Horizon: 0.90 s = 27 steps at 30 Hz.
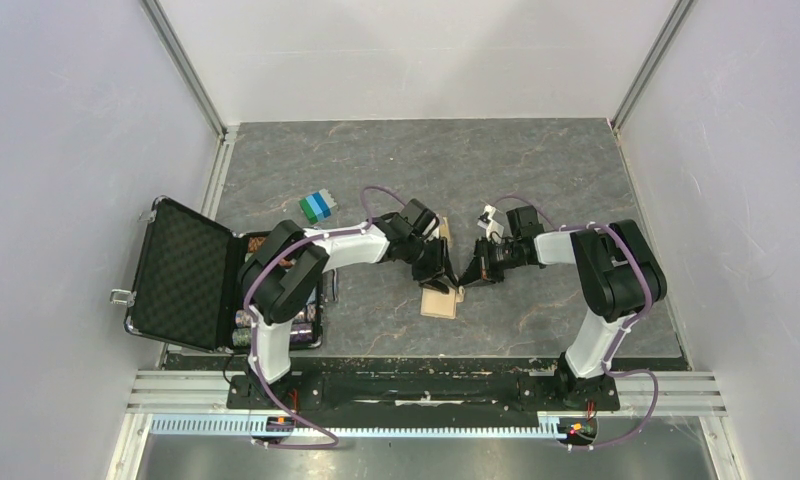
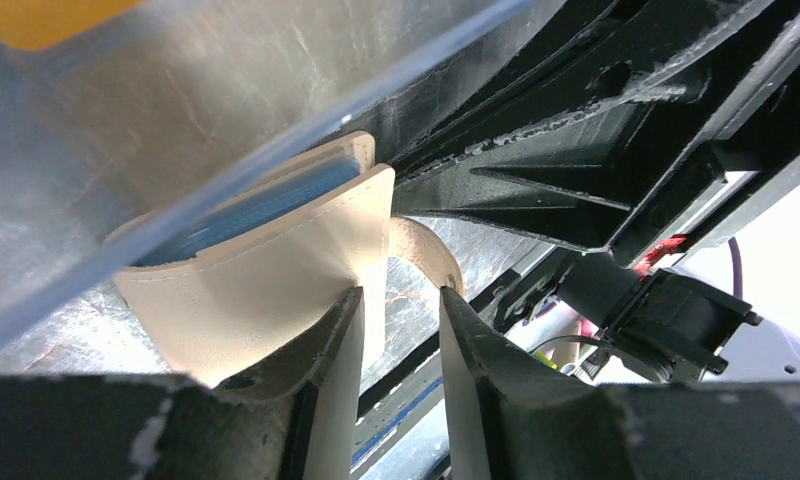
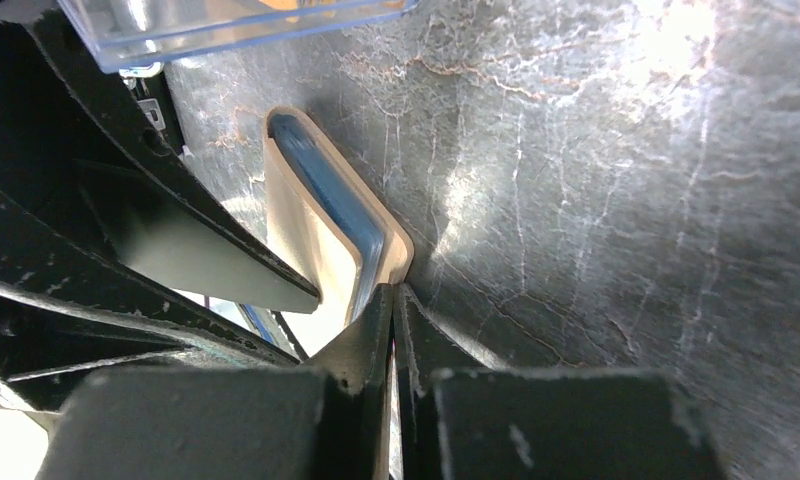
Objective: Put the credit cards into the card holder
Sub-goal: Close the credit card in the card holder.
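My right gripper [image 3: 393, 300] was pinched shut on one leaf of the card holder [image 3: 316, 215], and my left gripper [image 2: 401, 300] stood open astride its snap tab [image 2: 424, 250], I judged to spread the blue pockets. It lay on the desk [image 3: 596, 200] between both; I made out no credit cards
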{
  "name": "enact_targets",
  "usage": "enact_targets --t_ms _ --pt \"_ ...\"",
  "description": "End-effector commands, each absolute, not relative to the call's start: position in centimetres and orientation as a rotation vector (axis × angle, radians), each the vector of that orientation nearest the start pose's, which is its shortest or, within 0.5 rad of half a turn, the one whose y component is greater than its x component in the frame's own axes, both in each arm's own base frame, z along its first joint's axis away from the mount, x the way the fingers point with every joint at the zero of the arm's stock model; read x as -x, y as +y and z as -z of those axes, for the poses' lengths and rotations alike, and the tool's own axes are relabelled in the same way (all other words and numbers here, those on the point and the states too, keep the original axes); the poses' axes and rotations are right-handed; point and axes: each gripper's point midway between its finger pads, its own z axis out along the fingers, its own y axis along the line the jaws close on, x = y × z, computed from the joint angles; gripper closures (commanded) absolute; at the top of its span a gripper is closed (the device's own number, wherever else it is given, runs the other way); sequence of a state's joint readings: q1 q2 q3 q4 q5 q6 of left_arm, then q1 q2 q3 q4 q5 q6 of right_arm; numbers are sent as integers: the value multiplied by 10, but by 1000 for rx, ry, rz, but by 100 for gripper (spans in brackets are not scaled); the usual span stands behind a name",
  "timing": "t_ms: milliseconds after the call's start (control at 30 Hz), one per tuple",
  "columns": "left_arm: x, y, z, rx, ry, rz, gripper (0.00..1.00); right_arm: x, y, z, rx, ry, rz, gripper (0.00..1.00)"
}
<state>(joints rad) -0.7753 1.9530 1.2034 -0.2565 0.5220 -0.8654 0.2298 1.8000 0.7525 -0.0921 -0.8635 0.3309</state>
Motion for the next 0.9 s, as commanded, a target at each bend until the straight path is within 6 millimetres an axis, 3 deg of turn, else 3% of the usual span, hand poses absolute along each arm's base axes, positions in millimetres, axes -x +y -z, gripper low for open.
enact_targets --t_ms 0,267,400,633,767,867 --pt "-243 -389 -80 -65 2778 1188 61 -260 201 -6 177 2677 -1263 99" --pt "-245 -390 -92 -73 2735 1222 62 -262 201 -6 179 2679 -1267 100" --pt "-241 -386 -80 -48 2780 1190 65 -263 202 -12 188 2665 -1266 100" --pt "-241 -361 -52 -18 2893 925 87 -283 205 -44 218 2565 -1238 100" --pt "-238 -355 -34 -46 2958 840 92 -290 210 -60 258 2512 -1265 100" --pt "-235 -357 -25 -51 2990 845 92 -286 216 -59 279 2513 -1305 100"
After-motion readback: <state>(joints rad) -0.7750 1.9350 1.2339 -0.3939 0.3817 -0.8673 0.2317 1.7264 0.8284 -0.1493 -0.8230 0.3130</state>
